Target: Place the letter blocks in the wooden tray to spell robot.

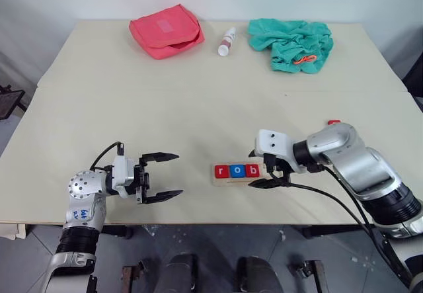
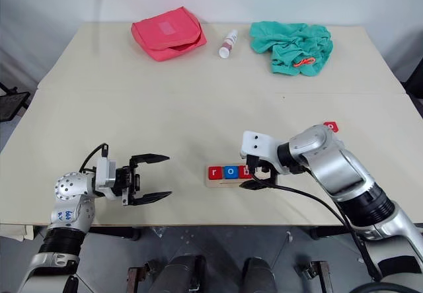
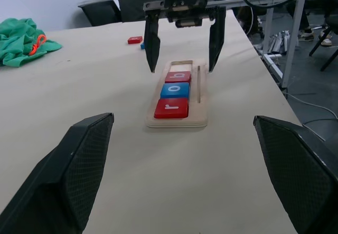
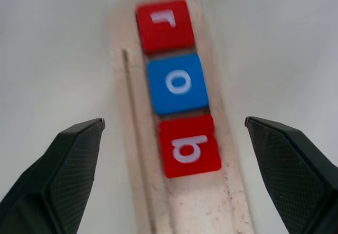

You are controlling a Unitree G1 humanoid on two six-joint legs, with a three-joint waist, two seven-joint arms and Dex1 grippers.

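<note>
- Now our right gripper [image 4: 174, 170] hangs spread wide, holding nothing, over the wooden tray [image 4: 182, 207], where r, o, b lie between its fingers.
- Retreating carelessly, we might nudge the b block [image 4: 189, 145] askew.
- Our left gripper [image 1: 162, 176] gapes empty, well apart.
- Beyond our right fingers, a loose red block [image 3: 134, 40] waits; nothing stands in the way.

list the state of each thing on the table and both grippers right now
pale wooden tray: flat on the table, three tiles in, far end free
red r tile: seated, first slot
blue o tile: seated, second slot
red b tile: seated, third slot, released
loose red tile: on the table, outside the tray
left gripper: open, holding nothing
right gripper: open over the tray
pink fabric pouch: partly unzipped
teal cloth: crumpled
small white bottle: lying down
</note>
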